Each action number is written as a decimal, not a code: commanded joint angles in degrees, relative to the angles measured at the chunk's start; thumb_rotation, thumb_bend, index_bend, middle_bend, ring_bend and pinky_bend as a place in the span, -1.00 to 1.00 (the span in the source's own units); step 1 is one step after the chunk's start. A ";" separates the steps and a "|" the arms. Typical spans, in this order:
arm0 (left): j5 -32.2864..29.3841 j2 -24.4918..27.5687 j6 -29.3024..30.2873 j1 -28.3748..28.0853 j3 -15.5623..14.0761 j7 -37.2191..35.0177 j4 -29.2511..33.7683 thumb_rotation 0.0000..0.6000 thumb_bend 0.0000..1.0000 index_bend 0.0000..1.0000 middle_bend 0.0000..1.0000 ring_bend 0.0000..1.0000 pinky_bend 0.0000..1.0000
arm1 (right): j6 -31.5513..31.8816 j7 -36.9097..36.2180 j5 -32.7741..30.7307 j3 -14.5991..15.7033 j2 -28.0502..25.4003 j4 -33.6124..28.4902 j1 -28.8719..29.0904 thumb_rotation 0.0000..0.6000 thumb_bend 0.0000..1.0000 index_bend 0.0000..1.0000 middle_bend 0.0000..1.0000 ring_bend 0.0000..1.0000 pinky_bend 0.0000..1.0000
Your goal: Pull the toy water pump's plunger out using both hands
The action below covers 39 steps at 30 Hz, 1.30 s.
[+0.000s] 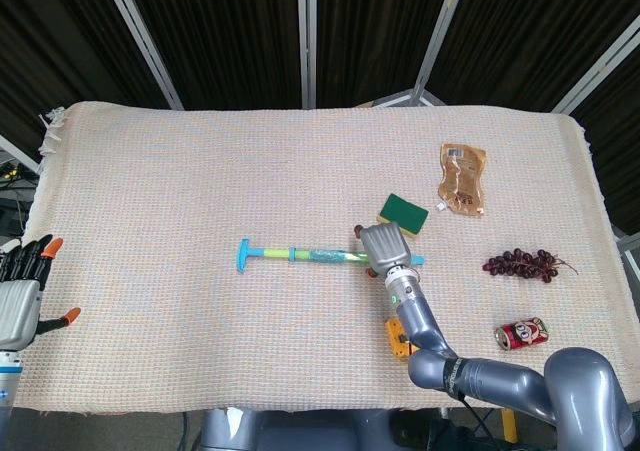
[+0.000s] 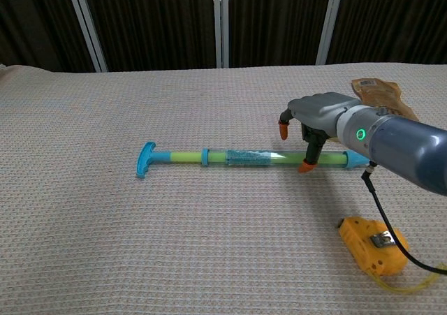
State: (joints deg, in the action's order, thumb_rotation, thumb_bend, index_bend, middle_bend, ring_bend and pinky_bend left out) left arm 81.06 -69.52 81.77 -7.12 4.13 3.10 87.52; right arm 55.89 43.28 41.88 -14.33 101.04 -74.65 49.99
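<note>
The toy water pump [image 1: 320,256] lies flat mid-table, its blue T-handle [image 1: 243,255] to the left and its blue nozzle tip [image 1: 416,261] to the right. In the chest view its green barrel [image 2: 244,158] runs from the handle [image 2: 147,159] towards my right hand [image 2: 318,116]. That hand [image 1: 382,246] hangs over the barrel's right part, fingers spread, one orange fingertip [image 2: 305,166] in front of the tube and another behind it. It holds nothing that I can see. My left hand [image 1: 20,296] is at the table's left edge, open, far from the pump.
A green sponge [image 1: 403,213] lies just behind the right hand. A brown pouch [image 1: 462,178] sits further back, with grapes [image 1: 520,263] and a red can [image 1: 522,333] to the right. A yellow tape measure [image 2: 372,252] lies near the front, beside my right forearm.
</note>
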 commanded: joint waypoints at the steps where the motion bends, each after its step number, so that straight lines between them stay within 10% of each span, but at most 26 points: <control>1: -0.06 -0.02 -0.10 -0.04 -0.02 0.09 -0.01 1.00 -1.00 -1.00 -1.00 -1.00 -1.00 | 0.41 0.03 -0.19 0.21 0.66 0.73 0.20 1.00 -0.86 -0.15 1.00 1.00 1.00; 26: -0.61 -0.30 -0.73 -0.30 -0.08 0.55 -0.09 1.00 -1.00 -1.00 -1.00 -1.00 -1.00 | 0.44 -1.43 -3.48 1.27 0.87 3.15 -1.68 1.00 -0.80 -0.05 1.00 1.00 1.00; 39: -0.95 -0.53 -2.12 -1.17 0.04 1.10 -0.09 1.00 -1.00 -1.00 -1.00 -1.00 -1.00 | 0.93 -2.07 -2.71 1.13 0.06 1.39 -1.74 1.00 -0.26 0.36 1.00 1.00 1.00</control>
State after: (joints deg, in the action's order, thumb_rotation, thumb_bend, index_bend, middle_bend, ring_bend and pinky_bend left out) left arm 80.10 -70.02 79.72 -8.21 4.14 4.12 87.44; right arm 56.69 41.13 39.10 -13.20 101.22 -73.07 48.24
